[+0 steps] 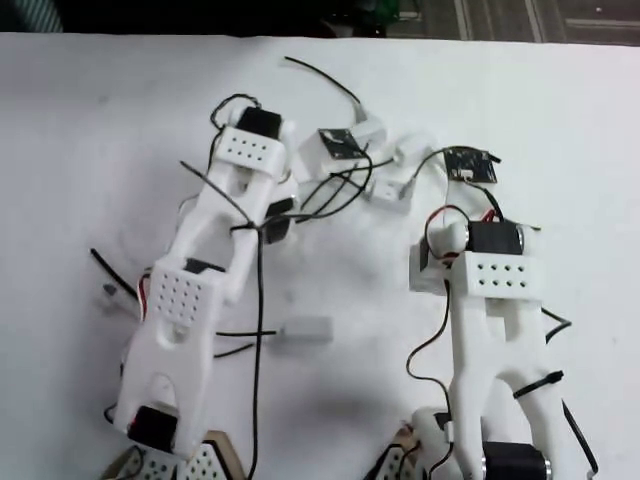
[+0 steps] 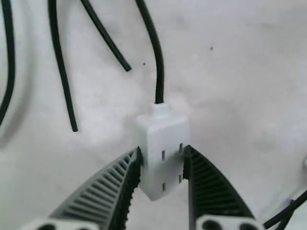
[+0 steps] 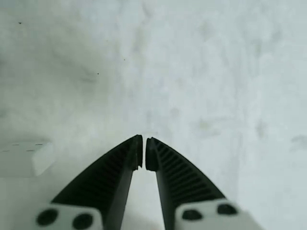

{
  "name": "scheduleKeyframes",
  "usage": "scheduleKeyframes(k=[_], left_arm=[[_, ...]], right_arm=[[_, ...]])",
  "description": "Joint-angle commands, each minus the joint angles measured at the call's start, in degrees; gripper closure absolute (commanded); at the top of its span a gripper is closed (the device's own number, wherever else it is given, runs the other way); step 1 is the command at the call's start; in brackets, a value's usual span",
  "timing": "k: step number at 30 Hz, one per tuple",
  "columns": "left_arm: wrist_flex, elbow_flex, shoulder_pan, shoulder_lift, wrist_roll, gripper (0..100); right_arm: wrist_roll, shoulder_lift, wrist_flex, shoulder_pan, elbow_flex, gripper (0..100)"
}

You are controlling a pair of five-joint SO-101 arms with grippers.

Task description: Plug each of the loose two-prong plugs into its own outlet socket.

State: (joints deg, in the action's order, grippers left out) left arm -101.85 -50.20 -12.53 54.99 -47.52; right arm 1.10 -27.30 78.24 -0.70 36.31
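Outlet socket (image 2: 160, 139), a white block with two pairs of slots and a black cord (image 2: 158, 62) at its end, sits pinched in the left gripper (image 2: 162, 152) over the table (image 2: 249, 72). We see loose cord ends (image 2: 72, 125) nearby. The right gripper (image 3: 144, 153) is pressed together on nothing, with bare table around it.

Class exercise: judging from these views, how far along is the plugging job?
Done: nothing visibly mated. In hand: the left gripper clamps a white socket block, slots empty, black cable attached. The right gripper is shut on nothing above the table. Left: all the plugging.
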Motion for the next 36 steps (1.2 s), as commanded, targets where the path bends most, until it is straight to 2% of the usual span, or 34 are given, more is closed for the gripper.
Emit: scheduleKeyframes(k=[1,5,14,16,23,36], left_arm=[[-0.5,5.2,0.7,-0.7,0.5,80],[-0.4,6.5,2.7,-0.9,0.5,72],[-0.4,5.3,4.6,-0.9,0.4,72],[-0.4,5.5,4.6,-0.9,0.4,75],[-0.5,8.8,3.3,-1.0,0.4,95],[1.4,25.7,2.2,-13.8,12.0,95]], right_arm=[[0.4,-1.6,-0.5,0.7,-0.3,98.0],[0.4,-1.6,-0.5,0.7,-0.3,98.0],[0.4,-1.4,-0.5,0.7,-0.3,98.0],[0.4,-1.3,-0.6,0.7,-0.3,98.0],[0.4,-1.3,-0.7,0.7,-0.3,98.0],[0.4,-1.4,-0.7,0.7,-0.3,98.0]])
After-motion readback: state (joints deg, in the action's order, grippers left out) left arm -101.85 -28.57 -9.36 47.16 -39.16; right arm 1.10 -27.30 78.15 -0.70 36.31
